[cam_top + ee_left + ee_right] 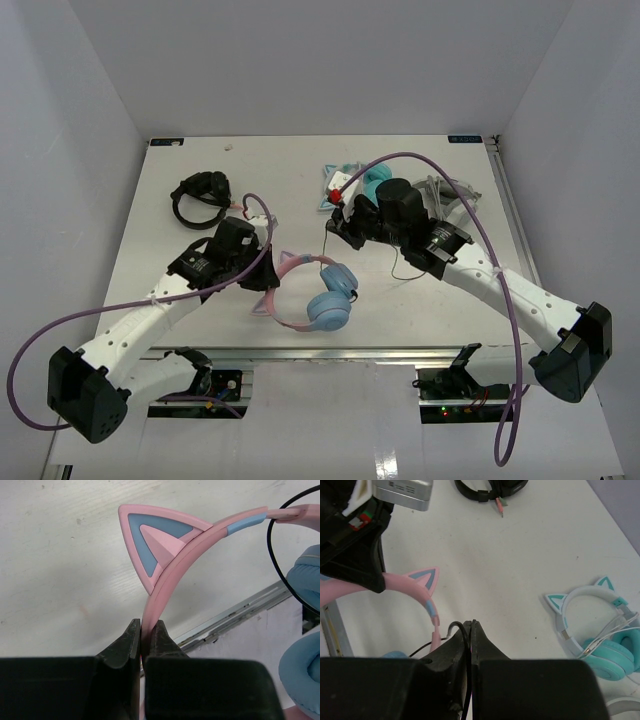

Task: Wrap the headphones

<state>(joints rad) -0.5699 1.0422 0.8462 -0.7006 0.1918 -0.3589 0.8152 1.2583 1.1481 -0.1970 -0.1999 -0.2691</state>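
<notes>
The headphones point(318, 295), pink cat-ear band with light blue cups, sit near the table's front middle. My left gripper point(146, 625) is shut on the pink headband point(172, 572) just below one cat ear point(150, 540); both blue cups point(306, 575) show at the right. From above, the left gripper point(265, 285) is at the band's left end. My right gripper point(471, 624) is shut on the thin black cable point(460, 630), which runs down between its fingers. The right gripper point(338, 225) hovers behind the headphones, and the cable point(331, 245) runs from it toward them.
Teal cat-ear headphones point(350, 182) with a pale band point(585, 597) lie at the back middle. Grey-white headphones point(447, 195) lie partly under the right arm. Black headphones point(200, 195) rest at the back left. A metal rail point(240, 615) marks the table's front edge.
</notes>
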